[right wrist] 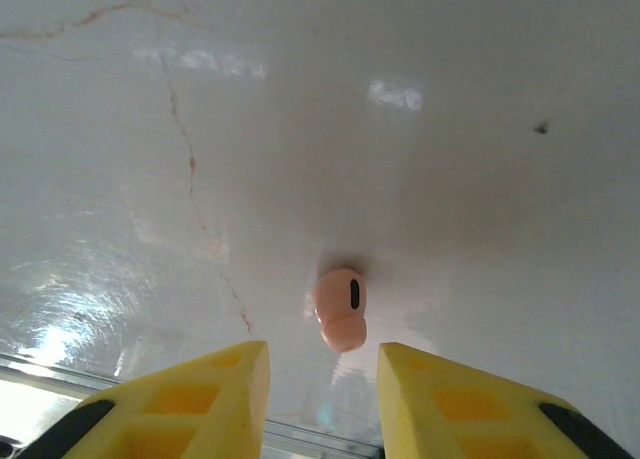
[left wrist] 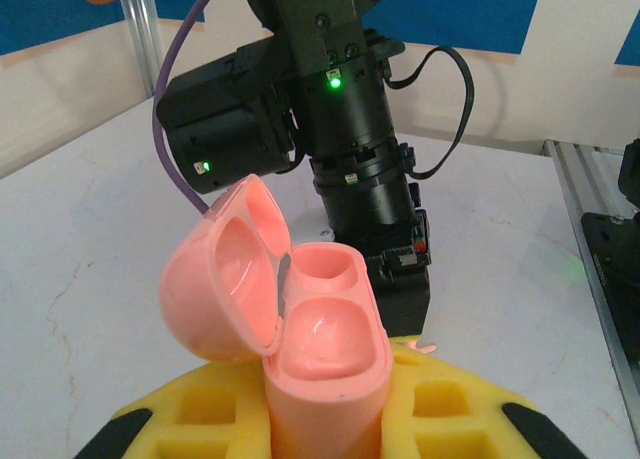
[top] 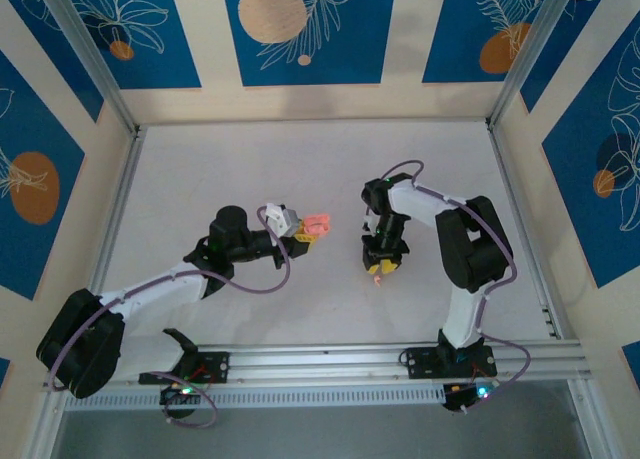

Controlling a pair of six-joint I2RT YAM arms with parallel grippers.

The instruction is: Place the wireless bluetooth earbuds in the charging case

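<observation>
My left gripper (top: 303, 236) is shut on the salmon-pink charging case (top: 317, 224), lifted above the table's middle. In the left wrist view the case (left wrist: 325, 359) stands upright between the yellow fingers (left wrist: 440, 409) with its lid (left wrist: 220, 279) swung open to the left. Both wells look empty. One pink earbud (right wrist: 341, 309) lies on the white table. My right gripper (right wrist: 323, 351) points straight down over it, open, with the earbud just beyond the fingertips and touching neither. That earbud (top: 378, 276) sits under the right gripper (top: 382, 265), to the right of the case.
The white tabletop (top: 250, 169) is fenced by aluminium rails on the left (top: 115, 209) and right (top: 525, 229) and a rail along the near edge (top: 400, 359). The right arm's black wrist (left wrist: 350, 139) stands close behind the held case.
</observation>
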